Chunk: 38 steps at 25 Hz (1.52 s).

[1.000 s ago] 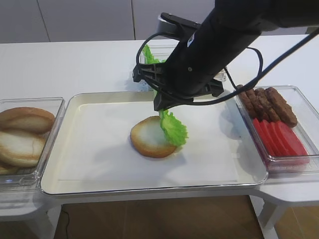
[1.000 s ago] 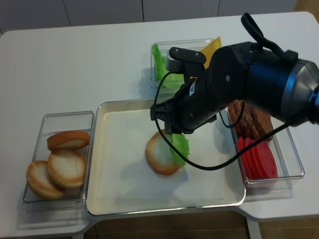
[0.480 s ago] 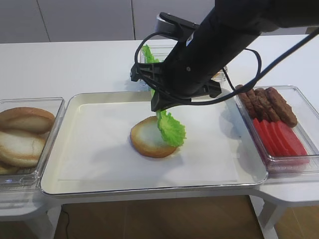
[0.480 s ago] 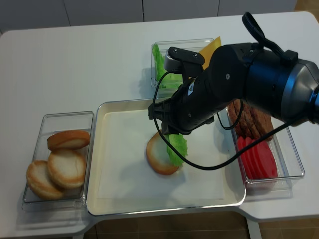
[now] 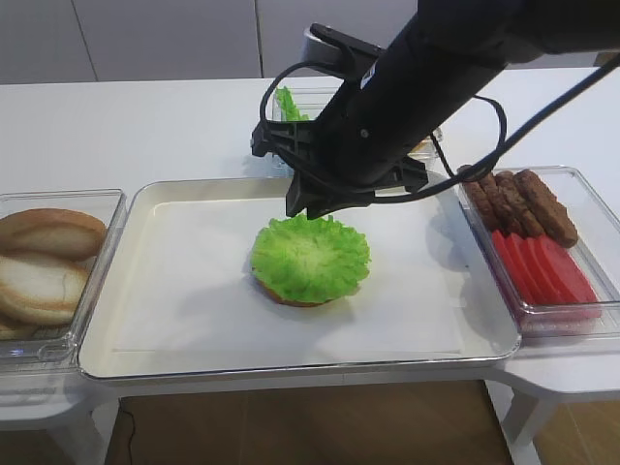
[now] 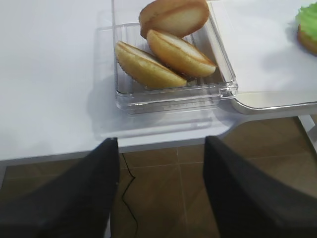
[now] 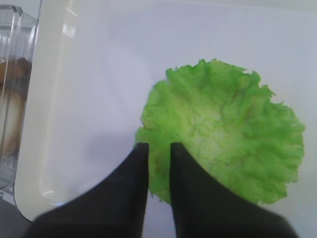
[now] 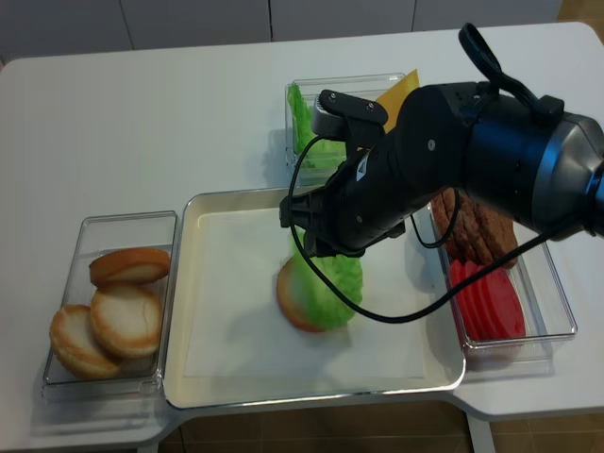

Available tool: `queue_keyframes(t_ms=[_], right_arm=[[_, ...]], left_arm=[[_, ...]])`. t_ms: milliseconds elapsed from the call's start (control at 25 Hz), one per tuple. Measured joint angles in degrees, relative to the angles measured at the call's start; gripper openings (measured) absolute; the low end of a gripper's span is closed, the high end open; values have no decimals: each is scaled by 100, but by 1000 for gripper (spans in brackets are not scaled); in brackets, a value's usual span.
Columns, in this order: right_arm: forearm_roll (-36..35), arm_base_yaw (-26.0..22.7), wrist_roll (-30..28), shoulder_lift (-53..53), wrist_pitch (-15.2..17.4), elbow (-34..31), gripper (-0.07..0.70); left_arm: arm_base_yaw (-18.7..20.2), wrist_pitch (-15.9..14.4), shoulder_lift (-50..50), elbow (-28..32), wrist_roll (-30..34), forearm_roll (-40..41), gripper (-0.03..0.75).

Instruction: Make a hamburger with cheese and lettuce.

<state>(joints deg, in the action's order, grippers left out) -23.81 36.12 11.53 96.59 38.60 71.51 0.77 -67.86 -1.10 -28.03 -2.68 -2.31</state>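
Right end effector (image 7: 156, 151) hangs above the white tray (image 5: 184, 329), its two fingers narrowly parted and gripping nothing. Beneath it, at the tray's middle, the lettuce (image 5: 310, 257) lies flat over the bun half (image 8: 288, 302), only the bun's brown rim peeking out.

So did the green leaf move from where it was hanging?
Yes. The lettuce dropped down from the right gripper and now lies flat, covering the bun half on the tray.
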Motion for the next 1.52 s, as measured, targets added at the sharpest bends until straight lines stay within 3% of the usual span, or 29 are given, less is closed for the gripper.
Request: queue_keyframes(t_ms=[200,520,680,920,1280,1520], right_arm=[[-73,0,0,0,0,0,202],[15,0,-112,0,-10,0,430],[308,-41,-149,0,129,0,447],[1008,-671,-156,-94,881,0,449],[2715,-1601,-156,-835,1887,0,449],[2891,-2119,-173,-1345,2243,0,406]], left_arm=[[0,0,0,0,0,0,405],[0,0,0,0,0,0,405],[0,0,0,0,0,0,405],[0,0,0,0,0,0,405],[0,0,0,0,0,0,405],[0,0,0,0,0,0,405]])
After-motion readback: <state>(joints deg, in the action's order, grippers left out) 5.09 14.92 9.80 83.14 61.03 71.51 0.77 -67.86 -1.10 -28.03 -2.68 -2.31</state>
